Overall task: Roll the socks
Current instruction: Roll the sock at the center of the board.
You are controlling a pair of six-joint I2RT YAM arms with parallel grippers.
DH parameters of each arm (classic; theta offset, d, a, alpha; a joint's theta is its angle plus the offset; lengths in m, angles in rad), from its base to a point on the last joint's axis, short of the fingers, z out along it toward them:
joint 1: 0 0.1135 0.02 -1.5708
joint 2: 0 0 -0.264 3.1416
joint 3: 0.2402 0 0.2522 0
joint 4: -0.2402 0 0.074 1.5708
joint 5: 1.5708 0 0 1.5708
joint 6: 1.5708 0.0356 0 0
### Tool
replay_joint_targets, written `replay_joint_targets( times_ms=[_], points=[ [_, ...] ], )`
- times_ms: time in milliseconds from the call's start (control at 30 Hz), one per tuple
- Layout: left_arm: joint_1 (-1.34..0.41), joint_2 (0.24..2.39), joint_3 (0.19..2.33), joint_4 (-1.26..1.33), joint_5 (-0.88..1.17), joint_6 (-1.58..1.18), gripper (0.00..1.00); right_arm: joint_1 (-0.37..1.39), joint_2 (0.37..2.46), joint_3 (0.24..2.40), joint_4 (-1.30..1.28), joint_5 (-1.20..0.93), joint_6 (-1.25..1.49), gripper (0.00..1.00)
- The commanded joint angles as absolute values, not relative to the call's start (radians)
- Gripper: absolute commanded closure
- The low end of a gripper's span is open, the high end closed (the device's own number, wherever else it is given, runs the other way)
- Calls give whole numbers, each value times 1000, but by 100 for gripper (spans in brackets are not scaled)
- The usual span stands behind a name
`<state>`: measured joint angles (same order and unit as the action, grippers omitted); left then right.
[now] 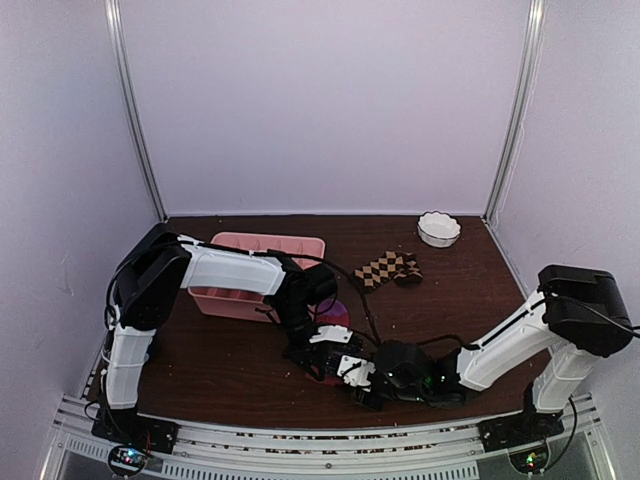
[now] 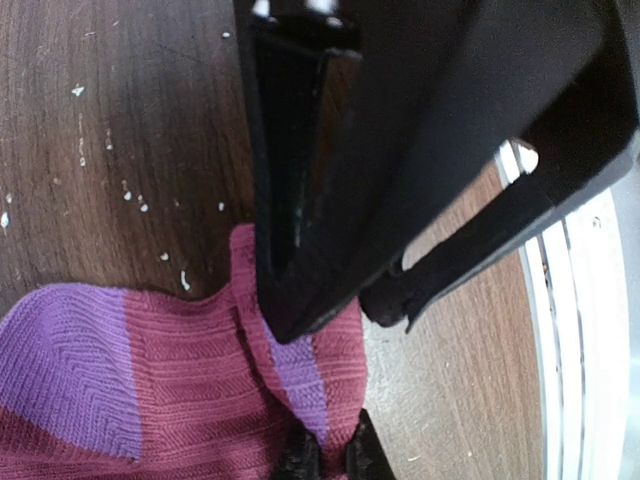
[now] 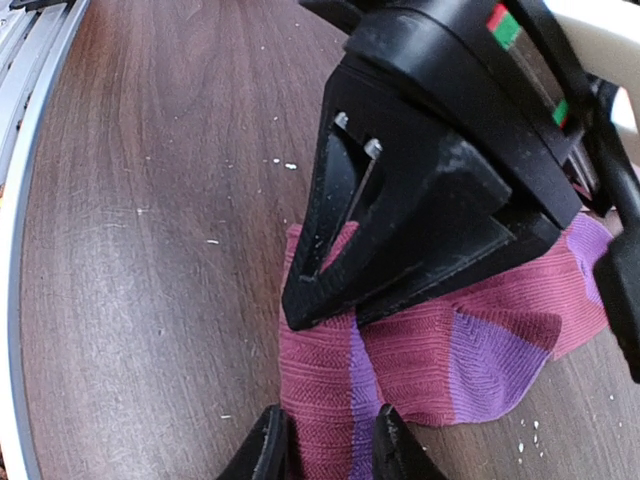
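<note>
The pink sock (image 3: 450, 360) fills the lower half of both wrist views. The left gripper (image 2: 332, 458) is clamped on its fold. The right gripper (image 3: 330, 450) straddles it, grip unclear. Only the overhead view shows the checkered sock (image 1: 388, 268), right of centre.

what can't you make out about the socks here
pink sock, top view: mostly hidden beneath both wrists
right pincer grip, right wrist view: fingers below the tips cut off by bottom edge
checkered sock, top view: too small to tell folds
tray inside, top view: partly covered by left arm
</note>
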<state>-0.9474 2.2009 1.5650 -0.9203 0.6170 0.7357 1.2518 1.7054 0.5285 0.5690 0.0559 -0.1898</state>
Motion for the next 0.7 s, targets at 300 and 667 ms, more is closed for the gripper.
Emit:
replay_joint_targets(
  times_ms=[300, 667],
  points=[
    [-953, 2233, 1498, -903, 522, 730, 70, 1255, 1848, 549, 584, 0, -124, 84],
    [-883, 1874, 1240, -619, 482, 684, 54, 1236, 1860, 426, 617, -83, 72, 100]
  ],
)
